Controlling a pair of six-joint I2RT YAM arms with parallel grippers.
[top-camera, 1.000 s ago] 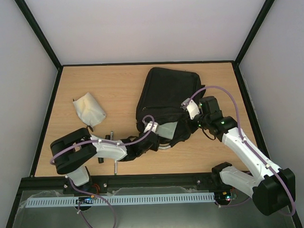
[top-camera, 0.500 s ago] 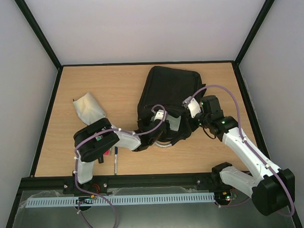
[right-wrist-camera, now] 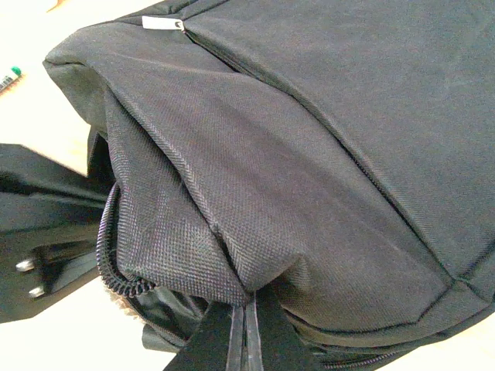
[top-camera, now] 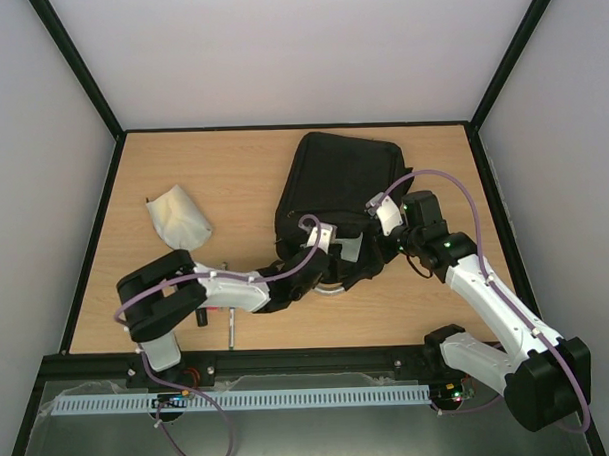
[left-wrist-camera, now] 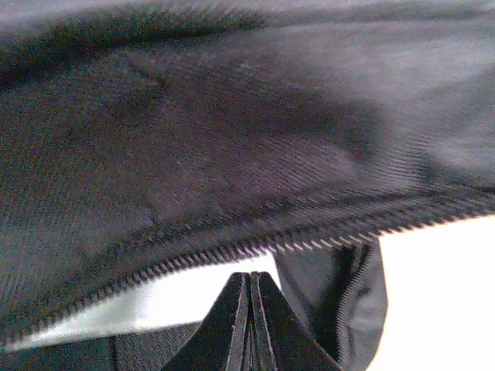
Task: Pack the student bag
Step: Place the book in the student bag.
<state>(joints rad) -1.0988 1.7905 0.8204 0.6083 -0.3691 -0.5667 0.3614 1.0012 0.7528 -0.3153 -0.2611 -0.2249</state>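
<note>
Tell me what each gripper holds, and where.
Right gripper pinches the student bag by a fabric fold near its opening. Left gripper is shut, apparently empty.

I work in a lab test cell: my wooden table is boxed in by plain white walls and black frame bars, with a slotted cable duct at the near edge.

Student bag lies centre-far on the counter. My left gripper is at its near edge, my right gripper at its near-right corner. Pouch is left of the bag, pen near-left.
</note>
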